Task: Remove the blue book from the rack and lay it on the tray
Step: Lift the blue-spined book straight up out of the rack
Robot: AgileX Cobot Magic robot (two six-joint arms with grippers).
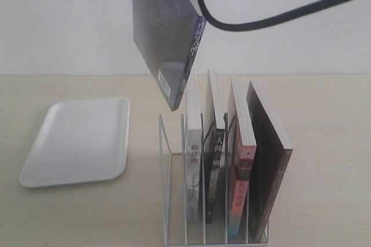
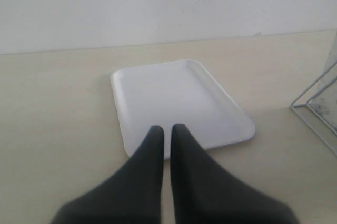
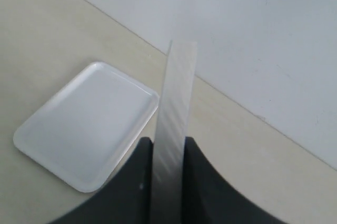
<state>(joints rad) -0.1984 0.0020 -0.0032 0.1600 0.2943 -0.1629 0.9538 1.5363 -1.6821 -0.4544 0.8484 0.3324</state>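
**Blue book lifted clear of the rack**

The right gripper (image 3: 167, 145) is clamped on the top edge of the blue book (image 1: 165, 32), which hangs tilted in the air above the left slots of the wire rack (image 1: 164, 160). Four other books stand in the rack. The white tray (image 1: 78, 142) lies bare on the table (image 1: 324, 113), left of the rack. The left gripper (image 2: 167, 129) is held short of the tray, pointing toward it, its fingers nearly together and gripping nothing.

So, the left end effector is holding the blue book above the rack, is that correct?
Not quite: it is the right end effector that holds the blue book above the rack; the right wrist view shows it gripping the book.
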